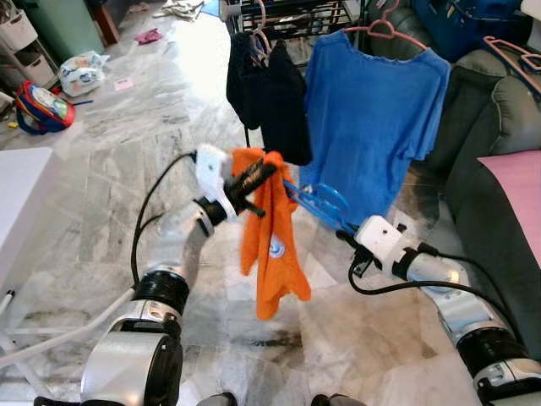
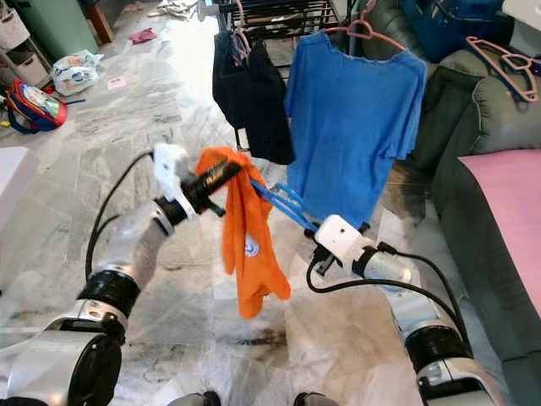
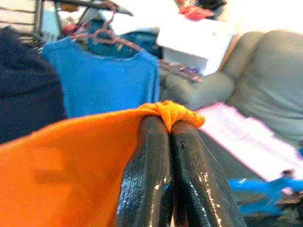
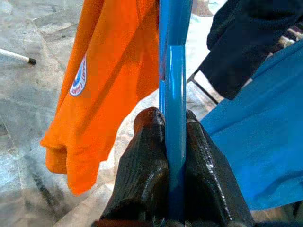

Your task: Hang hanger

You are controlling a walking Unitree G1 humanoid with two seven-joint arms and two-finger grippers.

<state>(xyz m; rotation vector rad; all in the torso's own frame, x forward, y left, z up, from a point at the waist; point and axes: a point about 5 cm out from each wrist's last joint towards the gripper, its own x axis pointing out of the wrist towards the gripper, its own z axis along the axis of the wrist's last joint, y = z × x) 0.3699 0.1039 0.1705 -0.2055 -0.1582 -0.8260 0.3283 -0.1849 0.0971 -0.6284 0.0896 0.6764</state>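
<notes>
We see the left hand (image 1: pixel 260 176) raised in the middle of the scene, its two black fingers (image 3: pixel 156 175) pressed together on a bunched fold at the top of the orange shirt (image 1: pixel 270 241). The shirt hangs down from that pinch, above the marble floor (image 1: pixel 127 169).

The right hand (image 1: pixel 345 228) reaches in from the right and is clamped on the blue hanger (image 1: pixel 317 203), which runs from it up and left to the orange shirt. The right wrist view shows the grip plainly: a blue hanger bar (image 4: pixel 173 94) squeezed between both fingers (image 4: pixel 144 161), with the orange shirt draped just beside it and a round logo (image 4: pixel 78 80) on the cloth. Whether the hanger is threaded inside the shirt, we cannot tell.

Farther off stands a drying rack (image 1: pixel 292 17). On it hang a blue T-shirt (image 1: pixel 372 118) on a pink hanger (image 1: pixel 385 30) and, to its left, dark garments (image 1: pixel 270 93).

A grey sofa (image 1: pixel 499 118) lies at the right with a pink cushion (image 1: pixel 516 186); the left wrist view shows the same sofa beyond the orange cloth. Far left on the floor sit a colourful bag (image 1: pixel 38 108) and a plastic bag (image 1: pixel 82 72).
</notes>
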